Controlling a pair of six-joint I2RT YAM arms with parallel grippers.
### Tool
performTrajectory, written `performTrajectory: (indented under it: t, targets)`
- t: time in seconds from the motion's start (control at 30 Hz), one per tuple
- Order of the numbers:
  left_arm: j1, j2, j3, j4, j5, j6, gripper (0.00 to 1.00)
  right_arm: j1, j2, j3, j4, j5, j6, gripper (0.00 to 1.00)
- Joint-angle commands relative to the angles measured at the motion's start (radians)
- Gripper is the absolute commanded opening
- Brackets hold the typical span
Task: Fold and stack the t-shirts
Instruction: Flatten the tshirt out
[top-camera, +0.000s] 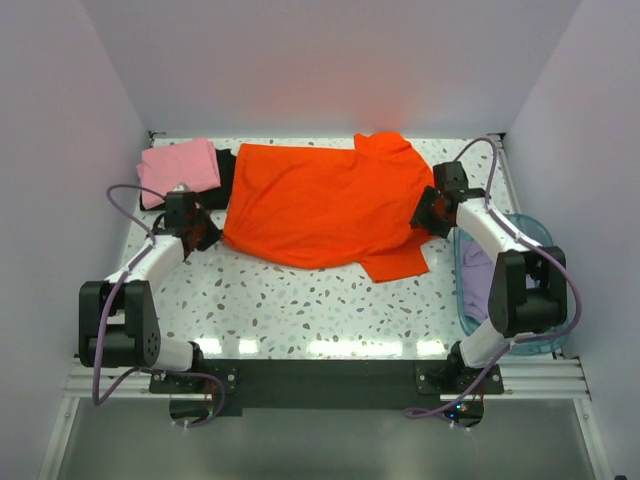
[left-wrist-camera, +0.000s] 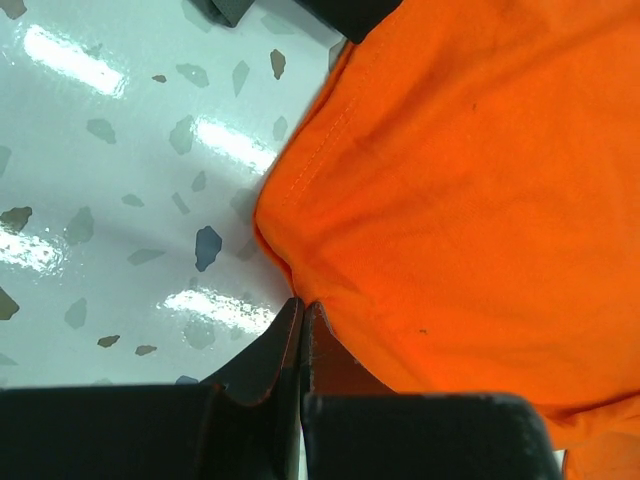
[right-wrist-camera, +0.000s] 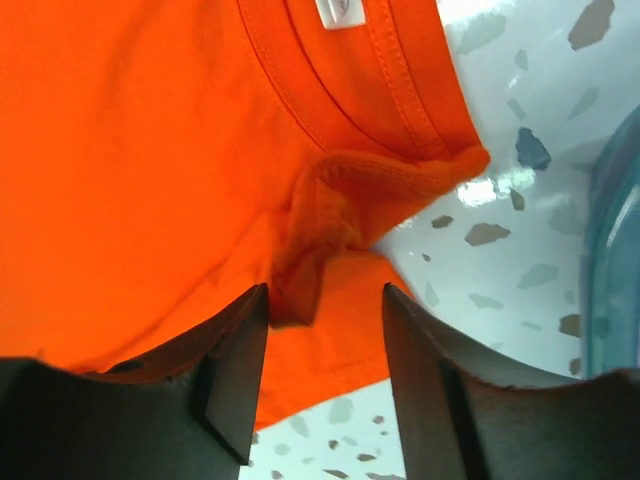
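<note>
Orange-red t-shirt (top-camera: 320, 205) — left gripper (left-wrist-camera: 300, 308) low, clamped on its hem; right gripper (right-wrist-camera: 325, 292) low, agape over collar fold.

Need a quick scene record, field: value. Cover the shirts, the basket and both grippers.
orange shirt: spread open mid-table, unfolded, collar toward the right
pink shirt: folded, far left corner
black shirt: partly showing beside and under the pink shirt
lavender shirt: inside the basket
basket: translucent blue, right edge of the table
left gripper: shut at the orange shirt's hem; unclear whether cloth is pinched
right gripper: open, straddling a bunched fold near the collar
</note>
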Motion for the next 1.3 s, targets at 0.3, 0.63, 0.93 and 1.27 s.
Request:
performTrajectory:
  t: [0.3,0.63,0.93,1.27]
  targets:
    - [0.006,-0.076,-0.080,0.045,0.013,-0.004,0.00,0.023,-0.327,-0.221,-0.016,0.113,0.023,0.49]
    - [0.006,-0.087,-0.098,0.045,0.017,0.005,0.00,0.046,-0.229,-0.317,0.073,0.181,0.046,0.44]
    - [0.006,-0.098,-0.118,0.048,0.018,0.000,0.00,0.050,-0.138,-0.344,0.149,0.193,0.059,0.44]
    - [0.006,-0.112,-0.126,0.036,0.012,0.002,0.00,0.063,-0.110,-0.392,0.208,0.161,0.083,0.40]
